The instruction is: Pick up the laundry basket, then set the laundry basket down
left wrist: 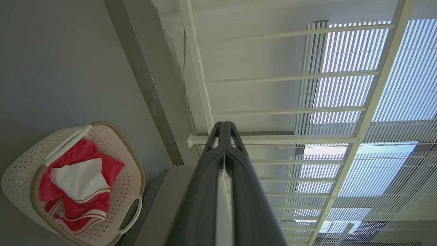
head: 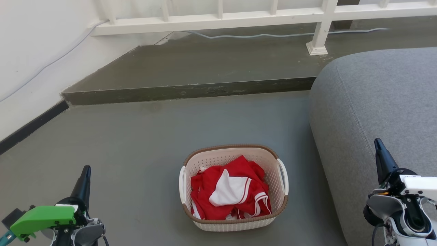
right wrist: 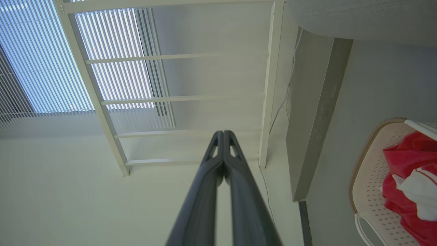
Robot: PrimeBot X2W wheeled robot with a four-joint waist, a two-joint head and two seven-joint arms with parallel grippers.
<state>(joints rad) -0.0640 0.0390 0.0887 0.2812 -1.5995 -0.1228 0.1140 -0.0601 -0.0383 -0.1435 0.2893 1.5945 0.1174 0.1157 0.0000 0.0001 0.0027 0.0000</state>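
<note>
Under the laundry basket (head: 235,223) spreads the grey floor (head: 136,136), and the basket stands upright on it, nothing touching it from either side. Off to the basket's right bulks the grey sofa (head: 375,102), close by, with a strip of bare floor between the two. Beyond the basket, well apart from it, runs the raised concrete step (head: 205,65), and on top of that step stands the white railing (head: 218,20), with a thin grey cable (head: 273,35) trailing along at its foot. Now the basket itself: cream perforated walls, a brown woven-look rim, a white handle on each short side, and a crumpled red and white garment (head: 232,191) heaped inside. Over to the basket's left, low and well clear of it, the left gripper (head: 86,171) points away from the robot, and the left wrist view has its two dark fingers pressed together tip to tip with nothing between them. Over to the basket's right, in front of the sofa, the right gripper (head: 378,143) matches it, fingers likewise closed tight on nothing in the right wrist view.
</note>
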